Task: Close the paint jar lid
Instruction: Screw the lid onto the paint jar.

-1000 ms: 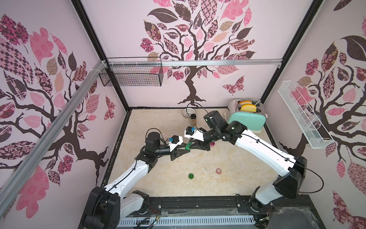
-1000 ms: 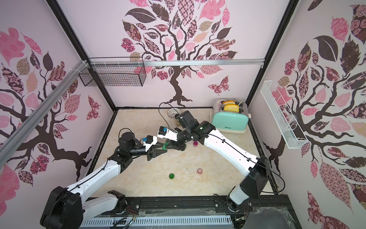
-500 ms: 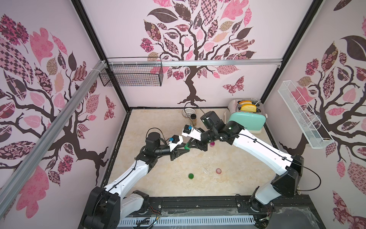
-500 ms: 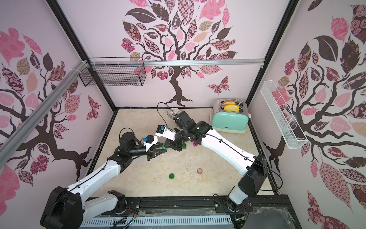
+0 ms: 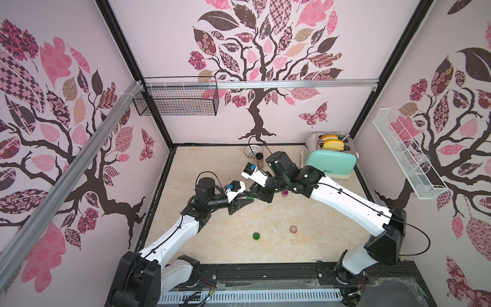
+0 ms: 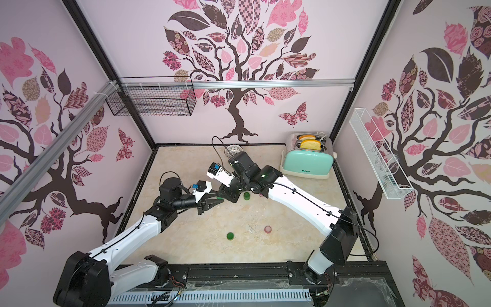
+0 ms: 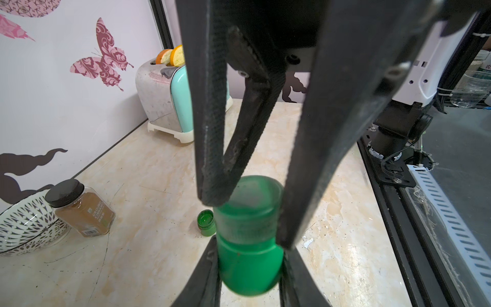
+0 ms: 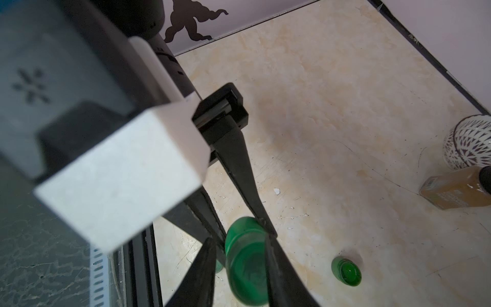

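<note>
Left wrist view: green paint jar (image 7: 249, 268), lid (image 7: 248, 199) seated on its mouth, held above the tabletop (image 7: 132, 186) between both arms
Grip: left gripper (image 7: 249, 243) clenched on the jar body; right gripper (image 8: 239, 239) brackets the lid, one finger touching, a sliver of gap beside the other, so grasp or release cannot be told. Status: lid placed; how far it is screwed down is not visible. Outstanding, by judgement: final tightening, then letting go. Also present: second open green jar (image 7: 206, 222) standing apart on the tabletop
</note>
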Robot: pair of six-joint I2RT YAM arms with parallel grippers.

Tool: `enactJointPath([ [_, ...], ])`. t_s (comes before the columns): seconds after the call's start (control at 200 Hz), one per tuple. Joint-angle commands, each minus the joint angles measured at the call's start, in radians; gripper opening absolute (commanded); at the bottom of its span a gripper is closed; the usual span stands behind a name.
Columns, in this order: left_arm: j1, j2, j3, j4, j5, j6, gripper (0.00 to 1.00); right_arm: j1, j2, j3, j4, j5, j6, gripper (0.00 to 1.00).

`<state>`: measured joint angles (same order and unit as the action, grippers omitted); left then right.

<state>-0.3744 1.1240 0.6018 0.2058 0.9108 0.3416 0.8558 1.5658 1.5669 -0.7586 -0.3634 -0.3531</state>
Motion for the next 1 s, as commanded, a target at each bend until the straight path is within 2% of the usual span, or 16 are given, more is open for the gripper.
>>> enactJointPath([
  [0.0,-0.008,-0.027,0.014,0.069,0.043,0.01,0.26,0.01,-0.04,0.03,-0.007,0.012,-0.001,0.43],
  [0.12,-0.009,-0.023,0.015,0.069,0.064,0.01,0.26,-0.005,-0.083,0.03,-0.019,-0.005,-0.049,0.55],
  [0.26,-0.011,-0.015,0.019,0.067,0.109,0.006,0.26,-0.039,-0.119,0.009,-0.051,-0.067,-0.127,0.75],
  [0.315,-0.012,-0.01,0.021,0.066,0.128,0.006,0.26,-0.05,-0.125,0.005,-0.068,-0.078,-0.154,0.79],
  [0.525,-0.016,0.011,0.044,0.005,0.191,0.032,0.26,-0.071,-0.113,0.021,-0.177,-0.115,-0.339,0.79],
  [0.675,-0.021,0.018,0.055,-0.026,0.211,0.05,0.26,-0.071,-0.101,0.033,-0.204,-0.137,-0.416,0.8],
  [0.995,-0.024,0.022,0.059,-0.035,0.211,0.066,0.27,-0.061,-0.032,0.089,-0.252,-0.173,-0.452,0.76],
])
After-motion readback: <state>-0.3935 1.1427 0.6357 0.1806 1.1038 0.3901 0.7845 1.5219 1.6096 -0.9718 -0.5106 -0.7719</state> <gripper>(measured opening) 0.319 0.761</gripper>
